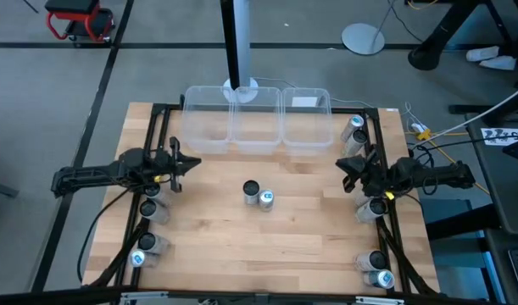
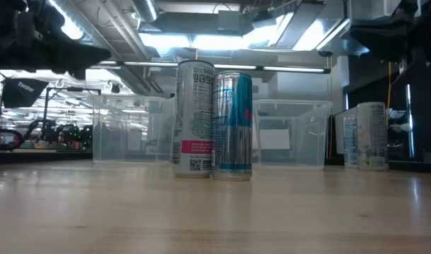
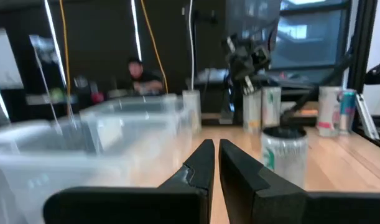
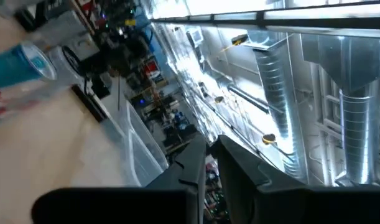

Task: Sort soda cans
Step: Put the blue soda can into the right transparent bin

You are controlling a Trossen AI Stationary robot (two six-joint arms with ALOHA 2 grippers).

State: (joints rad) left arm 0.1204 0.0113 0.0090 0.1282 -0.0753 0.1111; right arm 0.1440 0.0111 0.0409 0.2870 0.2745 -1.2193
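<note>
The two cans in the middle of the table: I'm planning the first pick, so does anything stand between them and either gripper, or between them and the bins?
Nothing visible does. The dark-topped can and blue-topped can stand together on bare wood. The left gripper and right gripper, both shut, face them across open table. The clear bins lie behind, with clear table between.

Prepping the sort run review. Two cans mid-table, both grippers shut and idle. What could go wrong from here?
1. The dark-topped can and blue-topped can stand touching or nearly so; fingers closing on one could tip the other.
2. The left gripper and right gripper face the same pair, so both reaching in might clash.
3. The spare cans stand close under the arms; a swing could topple them.
</note>
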